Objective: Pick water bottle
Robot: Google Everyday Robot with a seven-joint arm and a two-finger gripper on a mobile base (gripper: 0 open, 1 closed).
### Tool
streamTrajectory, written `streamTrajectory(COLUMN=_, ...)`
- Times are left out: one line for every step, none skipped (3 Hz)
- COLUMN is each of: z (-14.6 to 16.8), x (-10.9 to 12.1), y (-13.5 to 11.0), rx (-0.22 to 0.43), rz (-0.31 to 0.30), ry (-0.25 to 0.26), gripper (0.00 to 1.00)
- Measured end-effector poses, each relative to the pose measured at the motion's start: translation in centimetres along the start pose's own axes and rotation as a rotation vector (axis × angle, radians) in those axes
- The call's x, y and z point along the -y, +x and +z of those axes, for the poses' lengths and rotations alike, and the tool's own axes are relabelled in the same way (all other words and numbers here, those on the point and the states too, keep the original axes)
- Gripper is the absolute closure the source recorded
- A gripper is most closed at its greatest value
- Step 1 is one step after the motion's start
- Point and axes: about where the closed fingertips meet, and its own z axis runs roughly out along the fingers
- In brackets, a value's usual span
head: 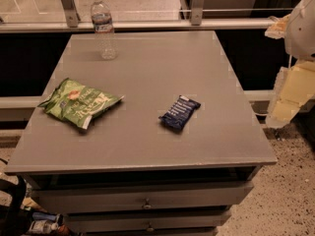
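Pick not begun | water bottle (103,27) upright, untouched, far-left corner of desk (162,73) | my claw (290,95) hangs off desk's right edge, open and empty

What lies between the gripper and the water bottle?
Bare tabletop, in the camera view. The gripper hangs beyond the table's right edge; the water bottle stands at the far left. The snack bar and green bag lie nearer, off that line.

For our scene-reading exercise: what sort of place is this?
Probably an office-building interior: a grey cabinet-style table with drawers, a metal-post glass railing behind it, and speckled polished floor. The cream gripper hangs beyond the table's right edge.
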Motion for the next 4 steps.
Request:
streamTrajectory(z=0.0, x=0.1, y=-0.1, rx=0.005, rz=0.002, ry=0.007, gripper=0.00)
streamTrajectory(z=0.4, x=2.5, y=-1.4, rx=0.097, rz=0.054, ry=0.083, gripper=0.00)
streamTrajectory(z=2.8, x=4.1, y=-2.8, rx=0.259, rz=0.154, ry=0.116, gripper=0.00)
streamTrajectory(z=4.8, x=7.3, y=-6.1, rx=0.480, rz=0.219, ry=0.145, gripper=0.00)
